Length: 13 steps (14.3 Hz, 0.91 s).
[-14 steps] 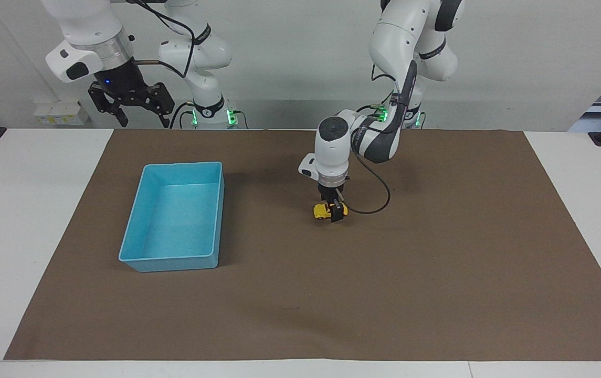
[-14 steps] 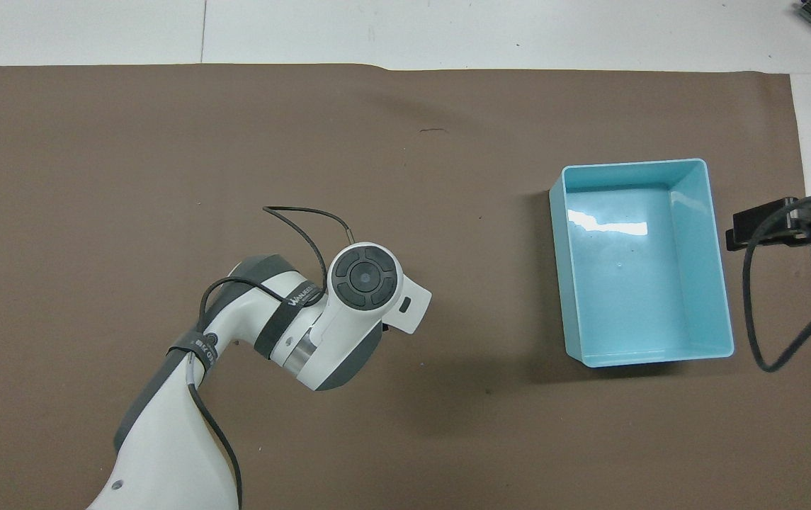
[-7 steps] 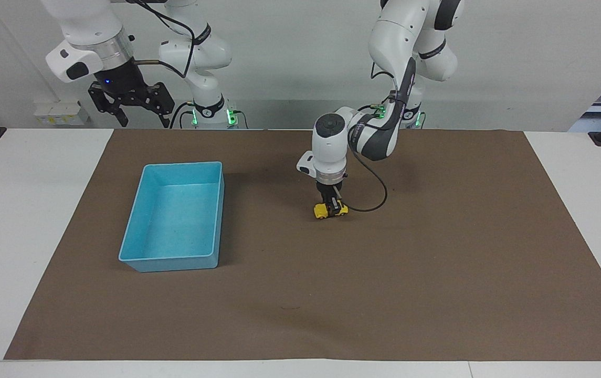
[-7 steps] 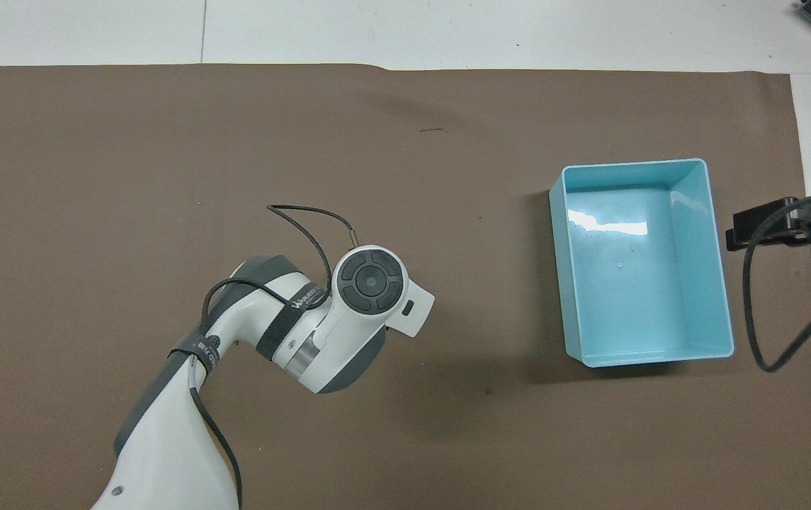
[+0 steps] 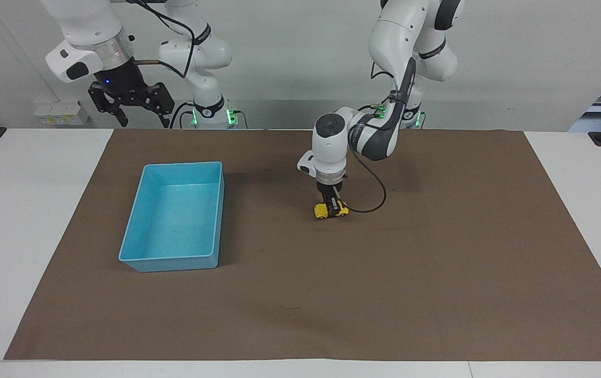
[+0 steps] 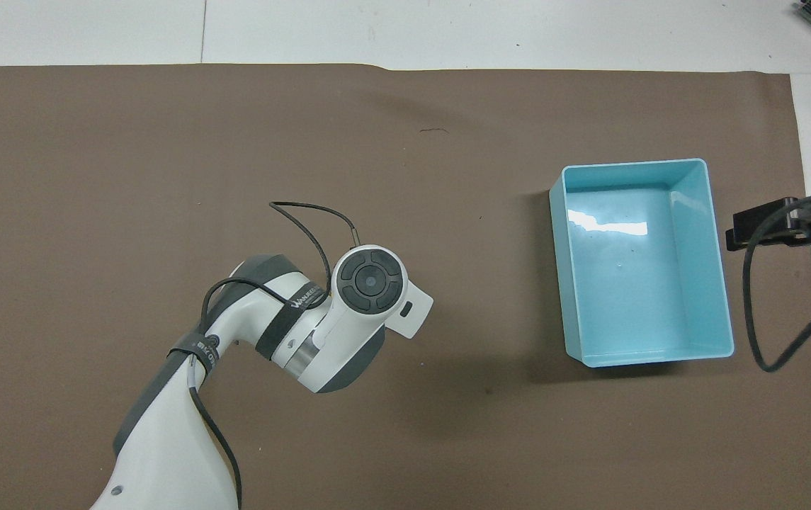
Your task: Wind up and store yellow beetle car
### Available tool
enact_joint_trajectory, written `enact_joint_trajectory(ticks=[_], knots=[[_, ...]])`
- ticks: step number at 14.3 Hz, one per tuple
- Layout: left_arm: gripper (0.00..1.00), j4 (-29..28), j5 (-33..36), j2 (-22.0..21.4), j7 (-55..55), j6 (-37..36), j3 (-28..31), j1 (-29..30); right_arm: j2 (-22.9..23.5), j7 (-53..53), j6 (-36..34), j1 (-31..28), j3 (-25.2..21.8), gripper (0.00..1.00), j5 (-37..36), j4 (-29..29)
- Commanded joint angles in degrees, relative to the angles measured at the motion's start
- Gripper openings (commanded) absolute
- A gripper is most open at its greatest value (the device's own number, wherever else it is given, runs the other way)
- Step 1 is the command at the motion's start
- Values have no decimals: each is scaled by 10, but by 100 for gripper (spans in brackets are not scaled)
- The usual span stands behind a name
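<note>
My left gripper has clamped narrow onto the yellow beetle car, which sits on the brown mat mid-table, well apart from the blue bin; a second ago its fingers straddled the car, open. My right gripper waits raised, spread wide, unchanged.

The left gripper now has its fingers pinched on the yellow beetle car, where a second ago they stood spread around it.
</note>
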Motion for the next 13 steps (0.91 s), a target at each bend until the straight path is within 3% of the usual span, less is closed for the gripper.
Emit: enact_joint_trajectory(ticks=[1, 13], knots=[[0, -20, 11, -13, 19, 2, 6, 7, -4, 12, -4, -4, 1, 100, 5, -3], [0, -80, 11, -31, 132, 9, 8, 89, -4, 11, -5, -4, 1, 100, 5, -3]])
